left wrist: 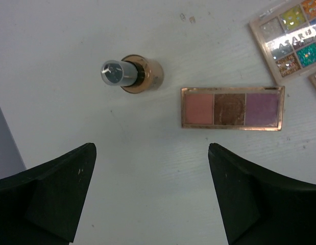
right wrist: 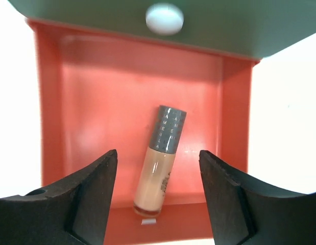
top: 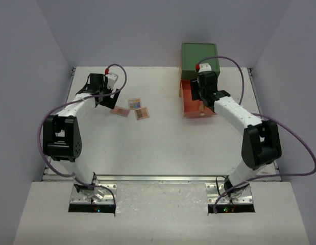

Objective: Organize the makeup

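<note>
While the right gripper (top: 197, 97) hangs over the orange drawer (top: 191, 111), the left gripper (top: 107, 97) hovers beside the palettes (top: 136, 103). Left wrist: fingers wide, amber bottle (left wrist: 142, 75) upright ahead, likely next pick. Right wrist: fingers apart, tube (right wrist: 160, 161) lying in drawer.

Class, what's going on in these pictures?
Two robot arms are sorting makeup. The right gripper hangs open over the pulled-out orange drawer, where a beige tube with a grey cap lies unheld. The left gripper, also open, hovers above the white table near an upright gold bottle with a clear cap and a three-pan palette.
</note>
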You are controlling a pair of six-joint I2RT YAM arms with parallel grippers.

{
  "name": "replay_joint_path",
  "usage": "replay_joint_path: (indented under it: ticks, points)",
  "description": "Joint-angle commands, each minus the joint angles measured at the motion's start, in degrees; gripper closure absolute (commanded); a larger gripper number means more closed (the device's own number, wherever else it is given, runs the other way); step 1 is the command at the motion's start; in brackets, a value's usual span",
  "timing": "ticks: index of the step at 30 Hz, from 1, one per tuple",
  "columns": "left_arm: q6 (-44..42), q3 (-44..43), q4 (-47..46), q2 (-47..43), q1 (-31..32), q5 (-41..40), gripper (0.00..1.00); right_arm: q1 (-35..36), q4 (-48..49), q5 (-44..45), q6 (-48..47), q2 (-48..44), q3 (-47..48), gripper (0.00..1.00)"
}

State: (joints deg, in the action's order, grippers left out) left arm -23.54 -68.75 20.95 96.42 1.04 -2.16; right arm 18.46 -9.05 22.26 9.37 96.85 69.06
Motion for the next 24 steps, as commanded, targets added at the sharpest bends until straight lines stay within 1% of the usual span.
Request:
replay_joint_path:
  ticks: [1, 5, 9, 13, 18, 20, 24]
  points:
    - [1.81, -6.43, -4.16, 5.0, -0.25, -2.7, 0.12, -0.12, 3.31, -4.45, -1.96, -6.09, -0.35, 0.33]
    - [3.53, -11.45, -4.33, 10.76, -0.25, -3.22, 0.19, -0.09, 3.23, -6.79, -2.7, -7.41, -0.68, 0.32]
    - [4.8, -17.4, -2.41, 16.66, -0.25, -4.95, 0.3, -0.18, 2.86, -7.7, -2.87, -9.25, -1.85, 0.32]
    - [5.22, -19.66, -1.88, 19.48, -0.2, -6.26, 0.38, -0.18, 3.61, -8.28, -3.17, -11.28, -3.4, 0.32]
    - [5.78, -20.38, -1.45, 21.44, -0.25, -7.24, 0.62, -0.1, 5.16, -8.54, -3.73, -13.94, -5.15, 0.32]
    - [5.95, -20.06, -1.11, 21.29, -0.33, -7.09, 0.69, -0.18, 5.18, -8.62, -3.82, -14.46, -5.4, 0.31]
    - [5.96, -18.94, -0.94, 20.04, -0.33, -6.45, 0.92, -0.18, 5.74, -8.81, -3.98, -15.9, -6.07, 0.31]
